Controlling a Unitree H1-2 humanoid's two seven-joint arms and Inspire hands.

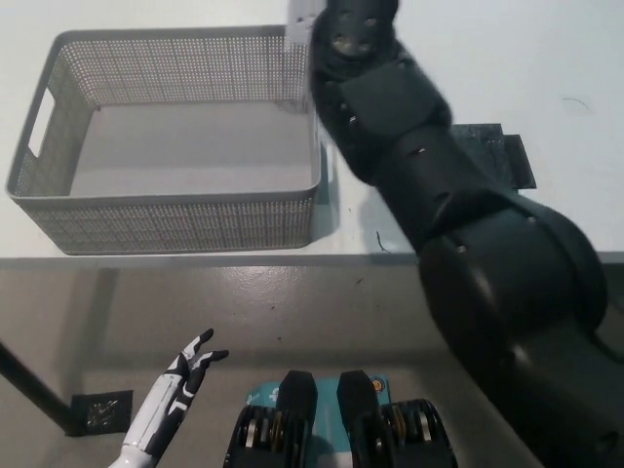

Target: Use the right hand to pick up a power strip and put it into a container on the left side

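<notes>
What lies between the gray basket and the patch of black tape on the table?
In the head view, the robot's black right arm crosses that stretch, between the basket and the black tape. It covers most of the white table there.

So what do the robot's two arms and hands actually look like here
The right arm is bulky, matte black, built of rounded segments with flat panels; its robot hand is out of view past the top edge. The left robot hand is slim and white with dark fingers.

A grey mesh-patterned basket (175, 219) sits on a white table (546, 58), beside a black arm (439, 205).
</notes>
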